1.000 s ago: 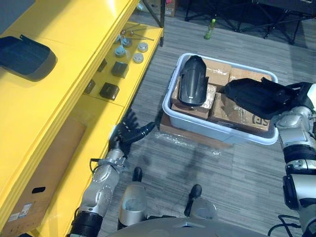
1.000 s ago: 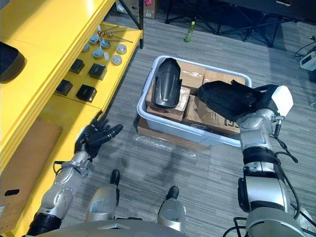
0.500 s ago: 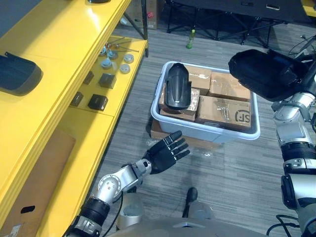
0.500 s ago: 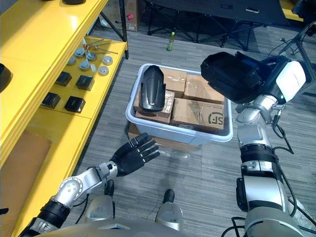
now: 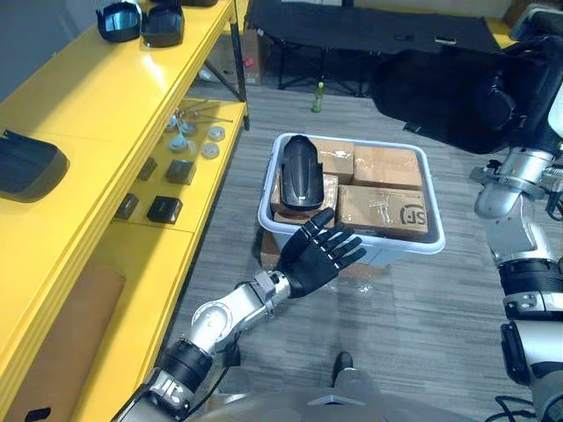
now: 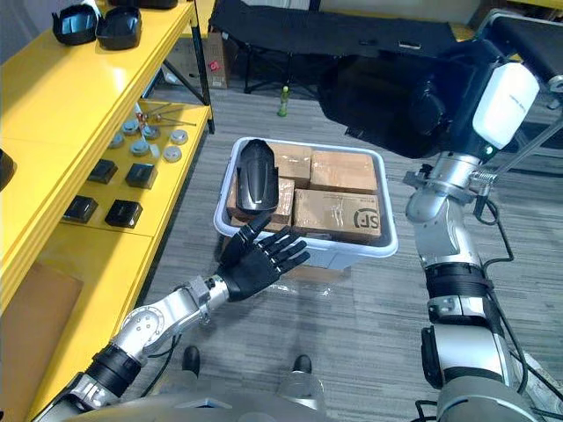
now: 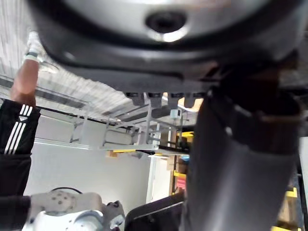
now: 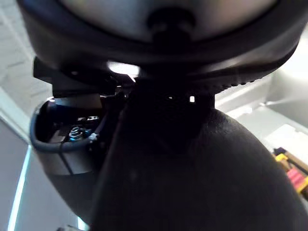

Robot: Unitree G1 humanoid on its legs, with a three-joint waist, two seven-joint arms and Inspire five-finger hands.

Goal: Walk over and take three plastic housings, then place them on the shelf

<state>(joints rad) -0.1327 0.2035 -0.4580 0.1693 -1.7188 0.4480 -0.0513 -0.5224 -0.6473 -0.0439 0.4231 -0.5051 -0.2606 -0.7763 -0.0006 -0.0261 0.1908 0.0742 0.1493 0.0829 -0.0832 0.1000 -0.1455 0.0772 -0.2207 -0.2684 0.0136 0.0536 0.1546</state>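
Held part: large black plastic housing, raised high on the robot's right, clear of the bin and floor.
Right hand: right hand at the housing's right end; fingers clamped on it, judged from the unsupported part; no clean view of them in the wrist view.
Left hand: left hand low and central, fingers straight and spread, nothing in them, just before the bin's front wall.
Second part: smaller curved black plastic housing lying on brown cardboard boxes inside the pale grey plastic bin; long axis pointing away from the robot.
Shelf: long yellow shelf along the robot's left; several dark housings on its top level.
Key relation: held housing's long axis across the view, free end toward the left; shelf well apart on the opposite side, so a turn or cross-body carry needed.
Nearer hand: left, for both the shelf and the bin housing.
Step judged: carry phase, placement not yet done.
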